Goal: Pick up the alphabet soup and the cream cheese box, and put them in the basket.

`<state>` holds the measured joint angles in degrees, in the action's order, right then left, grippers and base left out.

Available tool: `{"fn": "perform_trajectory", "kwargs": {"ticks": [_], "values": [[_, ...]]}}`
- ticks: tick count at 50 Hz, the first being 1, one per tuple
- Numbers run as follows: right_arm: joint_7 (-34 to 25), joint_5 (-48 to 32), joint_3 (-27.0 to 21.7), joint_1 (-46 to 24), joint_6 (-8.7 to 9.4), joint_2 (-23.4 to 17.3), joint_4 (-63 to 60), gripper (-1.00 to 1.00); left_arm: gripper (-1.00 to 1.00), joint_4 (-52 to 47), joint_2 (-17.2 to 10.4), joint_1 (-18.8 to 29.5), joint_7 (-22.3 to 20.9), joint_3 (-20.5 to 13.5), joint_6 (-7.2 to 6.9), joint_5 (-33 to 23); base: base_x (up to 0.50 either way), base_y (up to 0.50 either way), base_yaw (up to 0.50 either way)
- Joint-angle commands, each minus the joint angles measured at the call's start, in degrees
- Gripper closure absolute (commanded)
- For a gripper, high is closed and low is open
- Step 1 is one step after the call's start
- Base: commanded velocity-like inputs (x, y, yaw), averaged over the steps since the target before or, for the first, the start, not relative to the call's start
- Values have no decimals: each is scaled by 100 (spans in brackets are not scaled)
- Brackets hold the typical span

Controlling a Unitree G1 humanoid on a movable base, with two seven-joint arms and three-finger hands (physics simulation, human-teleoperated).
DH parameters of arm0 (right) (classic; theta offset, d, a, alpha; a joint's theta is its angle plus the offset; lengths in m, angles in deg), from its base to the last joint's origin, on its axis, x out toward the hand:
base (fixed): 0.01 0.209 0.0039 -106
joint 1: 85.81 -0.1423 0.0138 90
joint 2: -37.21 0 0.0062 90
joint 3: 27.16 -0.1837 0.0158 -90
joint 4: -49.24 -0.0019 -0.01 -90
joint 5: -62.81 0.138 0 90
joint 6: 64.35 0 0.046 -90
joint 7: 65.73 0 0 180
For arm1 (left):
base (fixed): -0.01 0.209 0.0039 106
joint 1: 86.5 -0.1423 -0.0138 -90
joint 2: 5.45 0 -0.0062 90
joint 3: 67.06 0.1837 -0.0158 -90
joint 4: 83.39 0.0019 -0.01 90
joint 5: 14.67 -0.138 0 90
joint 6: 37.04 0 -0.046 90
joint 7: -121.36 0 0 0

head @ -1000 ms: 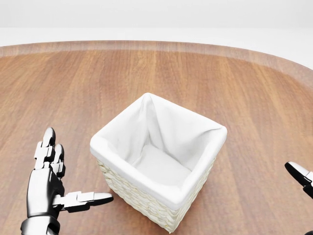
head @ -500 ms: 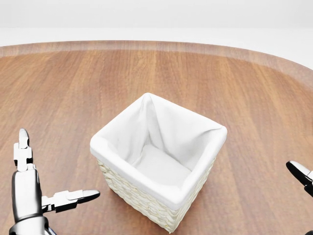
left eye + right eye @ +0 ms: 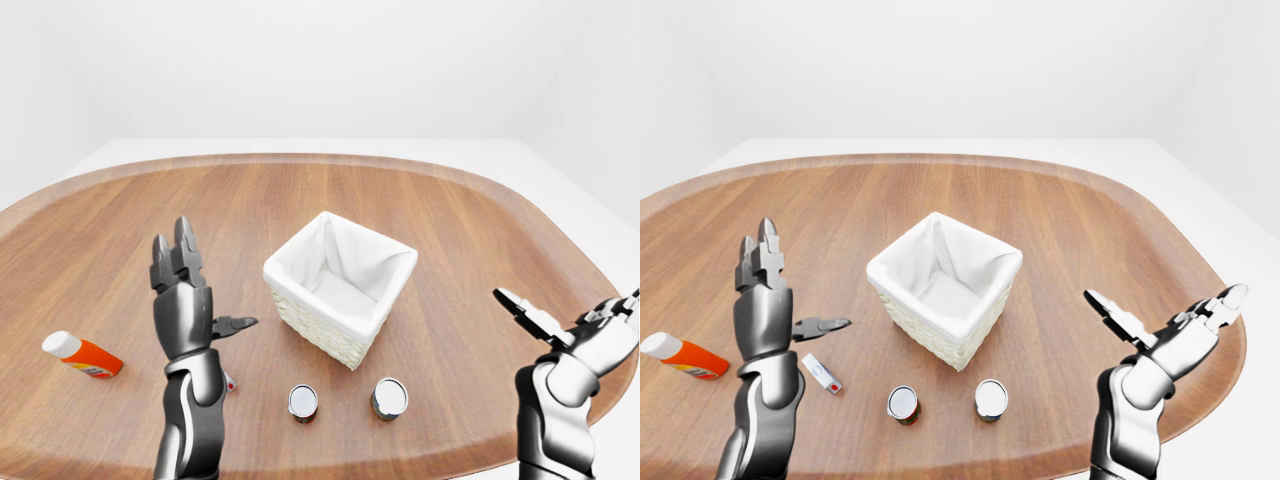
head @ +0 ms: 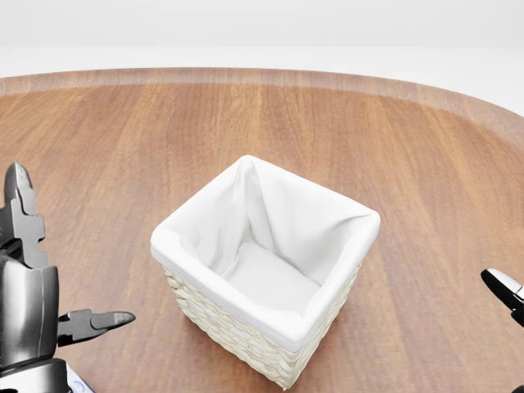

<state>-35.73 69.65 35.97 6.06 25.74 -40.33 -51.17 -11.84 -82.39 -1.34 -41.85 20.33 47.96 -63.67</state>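
- Two upright cans are seen near the bottom edge of the right-eye view: one can (image 3: 903,403) with a red-dark side on the left and a second can (image 3: 991,399) beside it on the right, apart from each other. Which one is the alphabet soup cannot be told.
- A small flat white box (image 3: 822,373) with a red mark is seen lying on the wooden table (image 3: 1070,220), just right of the left arm; it may be the cream cheese box.
- The left hand (image 3: 768,300) is held upright above the table, fingers spread, nothing gripped.
- The right hand (image 3: 1170,330) is raised at the right, fingers splayed wide and empty.
- An orange bottle (image 3: 678,355) with a white cap is seen lying at the far left.
- The basket (image 3: 940,285), wicker with white lining, is placed beyond the cans, mid-table, and is seen empty.
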Motion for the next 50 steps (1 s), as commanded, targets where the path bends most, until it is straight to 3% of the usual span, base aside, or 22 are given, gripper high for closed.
{"fn": "perform_trajectory", "kwargs": {"ticks": [1, 4, 8, 11, 13, 25, 29, 50], "values": [[0, 2, -3, 6, 20, 3, -24, -100, -100, -380, 61, 3, -66, 154, 0, -1802, 0, 0, 0], [0, -7, -2, 6, 3, 6, -11, -100, -100, -474, 30, 45, -252, 220, 0, -2231, 0, 0, 0], [0, -17, 3, 12, 59, 3, -52, -100, -100, -501, 47, 99, -358, 165, 0, -2337, 0, 0, 0], [0, -39, 10, 1, 0, 1, 18, -100, -100, -520, -56, 116, -449, 198, 0, -2926, 0, 0, 0], [0, -51, 21, 6, 26, 3, 15, -100, -100, -444, -28, 183, -415, 121, 0, -2833, 0, 0, 0], [0, -180, 32, 51, -106, 31, -50, -100, -100, -566, -34, 170, -674, 153, 0, -3547, 0, 0, 0], [0, -185, 23, 48, -195, 48, -35, -100, -100, -503, -2, 192, -713, 135, 0, -3495, 0, 0, 0], [0, -184, 25, 48, -198, 46, -32, -100, -100, -502, 1, 192, -713, 132, 0, -3503, 0, 0, 0]]}}
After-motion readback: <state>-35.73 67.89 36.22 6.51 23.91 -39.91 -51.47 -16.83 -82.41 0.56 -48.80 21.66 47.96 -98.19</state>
